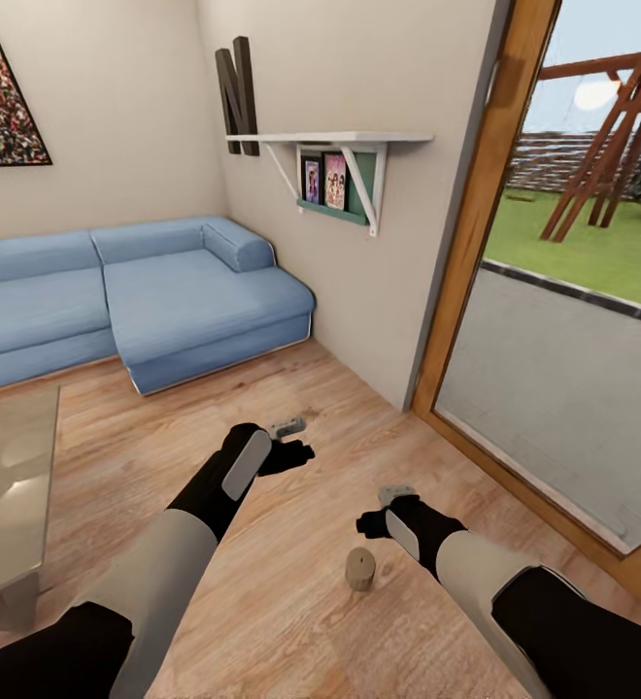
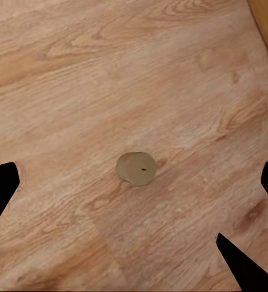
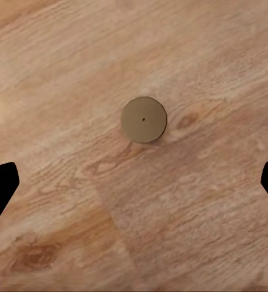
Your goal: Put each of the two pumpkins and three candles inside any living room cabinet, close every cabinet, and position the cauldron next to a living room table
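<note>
A tan-brown candle (image 1: 360, 569) stands upright on the wood floor, just in front of my right gripper (image 1: 370, 524). That gripper hangs above the floor, open and empty. In the right wrist view the candle (image 3: 144, 119) is seen from straight above, a little off the line between the wide-spread fingertips (image 3: 0, 188). My left gripper (image 1: 294, 449) hovers further forward and left, also open and empty. The left wrist view looks down on a candle (image 2: 136, 168) far below its spread fingertips (image 2: 0, 190); I cannot tell if it is the same one. The glossy table (image 1: 10, 485) stands at the left.
A blue corner sofa (image 1: 165, 301) fills the back left. A wooden-framed glass door (image 1: 466, 291) runs along the right, with a white wall shelf (image 1: 330, 141) beside it. Bare wood floor (image 1: 291, 621) lies between the table and the door.
</note>
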### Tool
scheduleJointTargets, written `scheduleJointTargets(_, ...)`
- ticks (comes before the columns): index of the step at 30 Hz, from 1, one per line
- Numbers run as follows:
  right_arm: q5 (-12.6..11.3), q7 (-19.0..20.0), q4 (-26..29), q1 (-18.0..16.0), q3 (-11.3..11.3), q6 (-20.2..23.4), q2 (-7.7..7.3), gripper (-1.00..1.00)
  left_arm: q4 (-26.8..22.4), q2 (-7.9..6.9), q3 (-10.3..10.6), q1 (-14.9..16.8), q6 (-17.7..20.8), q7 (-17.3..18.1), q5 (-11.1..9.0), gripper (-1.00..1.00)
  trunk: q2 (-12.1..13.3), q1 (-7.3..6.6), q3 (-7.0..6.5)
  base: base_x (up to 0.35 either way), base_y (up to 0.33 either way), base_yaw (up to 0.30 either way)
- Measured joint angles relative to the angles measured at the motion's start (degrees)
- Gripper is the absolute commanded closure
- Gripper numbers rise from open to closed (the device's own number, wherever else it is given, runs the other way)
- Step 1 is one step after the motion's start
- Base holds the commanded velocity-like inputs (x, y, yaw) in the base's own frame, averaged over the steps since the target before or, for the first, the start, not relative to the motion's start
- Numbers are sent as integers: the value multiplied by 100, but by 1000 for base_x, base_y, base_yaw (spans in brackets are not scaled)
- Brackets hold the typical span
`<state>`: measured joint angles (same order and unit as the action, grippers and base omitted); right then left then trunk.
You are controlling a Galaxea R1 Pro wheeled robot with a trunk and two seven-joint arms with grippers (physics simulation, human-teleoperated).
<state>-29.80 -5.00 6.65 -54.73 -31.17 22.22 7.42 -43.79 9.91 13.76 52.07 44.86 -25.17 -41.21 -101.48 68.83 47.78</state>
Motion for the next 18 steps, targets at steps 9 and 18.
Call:
scheduleJointTargets(9, -1, 8, 0, 0, -5, 38, 6, -100, 0, 2, 9, 0, 24, -189, -10, -100, -361, 198, 246, 0, 0, 0)
scheduleJointTargets(18, 0, 10, 0, 0, -3, 33, 6, -100, -8, 4, 12, -1, 127, -187, -11, -100, -722, 395, 493, 0, 0, 0)
